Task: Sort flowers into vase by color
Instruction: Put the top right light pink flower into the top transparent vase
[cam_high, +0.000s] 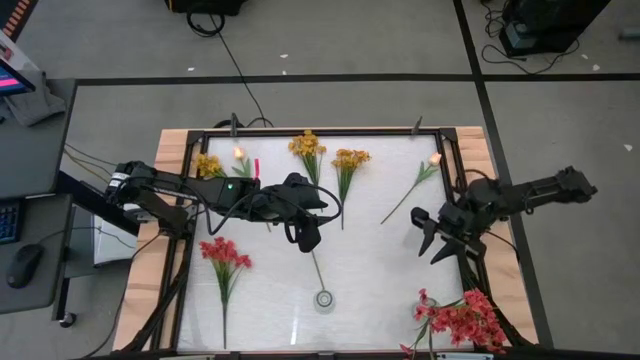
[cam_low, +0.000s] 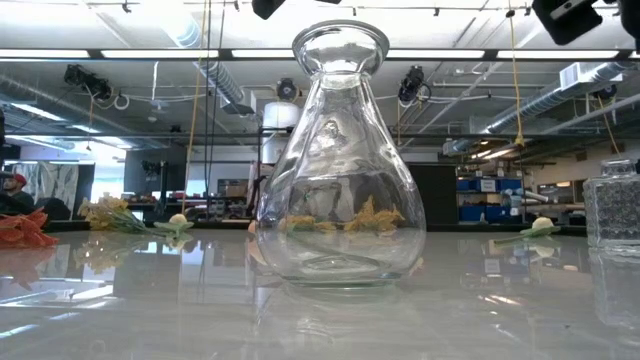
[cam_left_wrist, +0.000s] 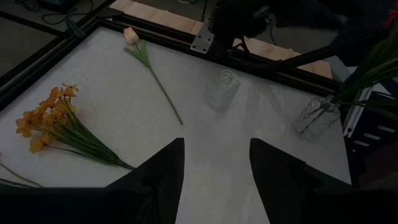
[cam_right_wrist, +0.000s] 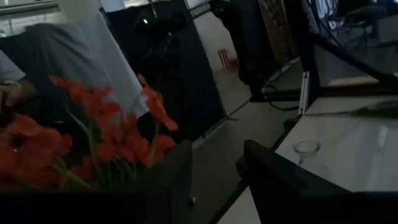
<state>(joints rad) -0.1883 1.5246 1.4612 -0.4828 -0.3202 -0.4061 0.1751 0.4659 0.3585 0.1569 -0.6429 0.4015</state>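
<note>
White tabletop (cam_high: 380, 270): three yellow flower bunches (cam_high: 308, 146), two peach tulips (cam_high: 432, 162), two red bunches (cam_high: 224, 252).

No readable text, labels, brands or numbers in any view

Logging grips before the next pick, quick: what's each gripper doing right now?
Left gripper: open, empty, above the table's middle.
Right gripper: open, empty, near the red flowers.
</note>
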